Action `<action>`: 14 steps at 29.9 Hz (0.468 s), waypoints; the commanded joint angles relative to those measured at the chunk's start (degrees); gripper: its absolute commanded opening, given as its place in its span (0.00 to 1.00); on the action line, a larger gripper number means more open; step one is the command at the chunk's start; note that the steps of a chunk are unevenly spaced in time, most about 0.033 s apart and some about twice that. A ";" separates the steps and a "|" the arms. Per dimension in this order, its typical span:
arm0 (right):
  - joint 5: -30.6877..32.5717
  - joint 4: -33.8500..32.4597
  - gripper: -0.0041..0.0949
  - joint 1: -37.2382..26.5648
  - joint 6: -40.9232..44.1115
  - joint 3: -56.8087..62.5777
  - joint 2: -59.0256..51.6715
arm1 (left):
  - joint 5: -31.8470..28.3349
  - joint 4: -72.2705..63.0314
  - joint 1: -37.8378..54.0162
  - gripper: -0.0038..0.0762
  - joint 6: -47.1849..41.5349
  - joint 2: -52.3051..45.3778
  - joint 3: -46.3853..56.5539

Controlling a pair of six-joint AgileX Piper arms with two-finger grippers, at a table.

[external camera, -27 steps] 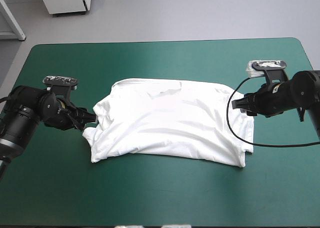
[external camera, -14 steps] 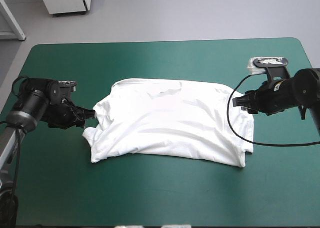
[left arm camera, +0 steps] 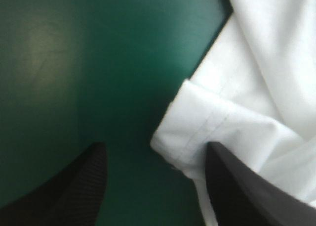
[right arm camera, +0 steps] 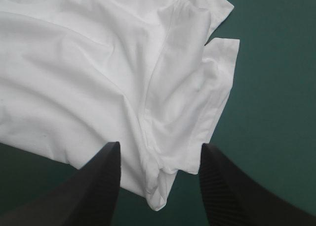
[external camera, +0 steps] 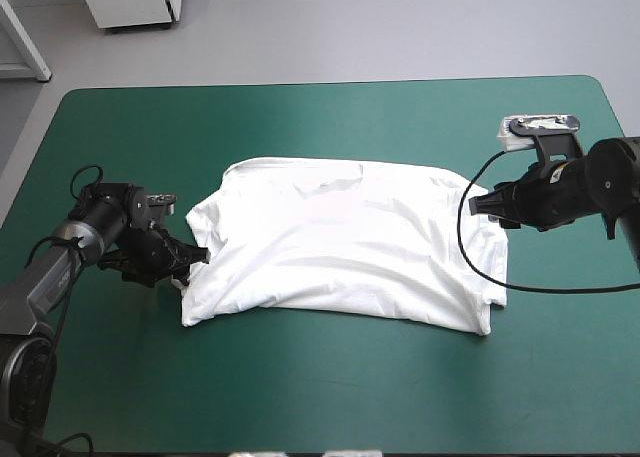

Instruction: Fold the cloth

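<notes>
The T-shirt lies spread mid-table on the teal-green cover, a wide, lightly wrinkled slab with its long edges running left to right. The left gripper sits low at the shirt's left end. In the left wrist view it is released: its black fingers stand wide apart with a sleeve hem between them, closer to one finger, and bare cover under the other. The right gripper is at the shirt's right end, also released, with a corner of the shirt well below its fingers and nothing pinched. I judge the step in hand to be the approach for a two-ended grasp ahead of a fold. The next move calls for each gripper to settle onto the cloth and clamp. The left may need to shift toward the shirt to catch more than the hem's tip. The right should take every layer at its corner, or the fold will come up uneven.
</notes>
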 commanded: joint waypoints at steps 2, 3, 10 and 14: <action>-0.23 -0.57 0.51 -0.56 0.00 -1.78 -1.39 | -3.52 -1.99 0.11 0.59 0.20 -0.78 -0.47; -0.23 -0.57 0.51 -0.56 0.00 -1.78 -1.39 | -3.85 -1.99 0.11 0.59 0.20 -0.15 -0.34; -0.23 -0.57 0.50 -0.56 0.00 -1.78 -1.39 | -3.41 -1.99 0.11 0.38 0.20 3.66 0.49; -0.23 -0.57 0.50 -0.56 0.00 -1.78 -1.39 | -3.53 -0.73 0.11 0.04 0.20 3.17 0.37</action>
